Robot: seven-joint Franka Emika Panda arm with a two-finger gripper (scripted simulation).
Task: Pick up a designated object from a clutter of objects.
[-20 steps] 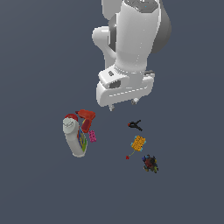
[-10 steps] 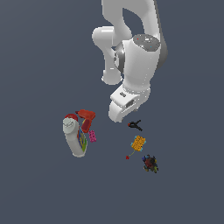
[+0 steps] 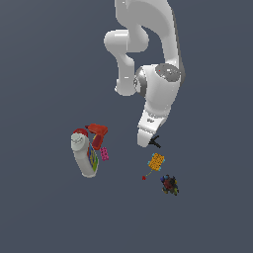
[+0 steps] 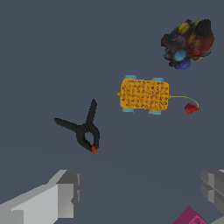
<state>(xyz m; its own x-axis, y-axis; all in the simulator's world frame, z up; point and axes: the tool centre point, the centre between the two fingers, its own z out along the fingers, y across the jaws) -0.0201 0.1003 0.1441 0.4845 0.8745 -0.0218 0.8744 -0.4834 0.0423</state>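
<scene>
— Black clamp [image 4: 83, 129], where is it?
— It lies flat on the floor, beside the orange waffle block [image 4: 145, 95].
— And the arm?
— Bent downward over it; the gripper [image 4: 135, 192] fingers are spread apart, holding nothing.

From outside, my own wrist covers one end of the black clamp [image 3: 155, 143], and my gripper's fingertips are hidden too. The wrist view cuts off the pink block [image 4: 190, 217] and my fingers [image 4: 48, 199].
</scene>
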